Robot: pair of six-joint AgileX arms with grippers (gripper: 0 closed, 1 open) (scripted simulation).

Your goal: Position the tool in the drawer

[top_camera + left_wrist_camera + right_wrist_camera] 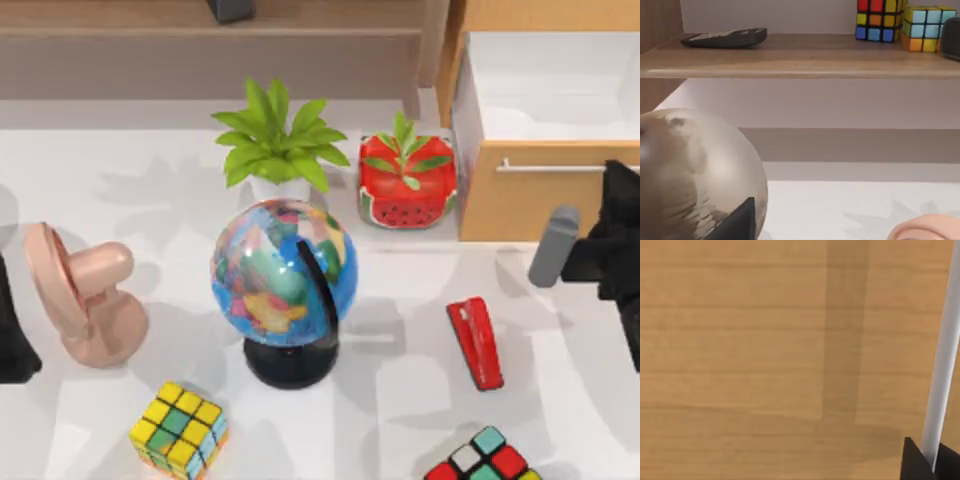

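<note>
The tool, a small glossy red stapler (475,342), lies flat on the white table at the front right, clear of both arms. Behind it at the back right, the tan wooden drawer (520,200) stands pulled out, its white interior (560,85) showing. My right gripper (615,190) is at the right end of the drawer's silver bar handle (550,167). In the right wrist view that handle (942,365) runs between the dark fingertips (914,462), with the right gripper (932,462) shut on it. My left arm (12,335) stays parked at the table's left edge.
A globe on a black stand (285,275) fills the middle. Behind it stand a green plant (275,145) and a watermelon pot (408,185). A pink object (85,295) is at the left, with Rubik's cubes (180,430) (485,460) along the front. A grey-brown shelf (200,45) runs along the back.
</note>
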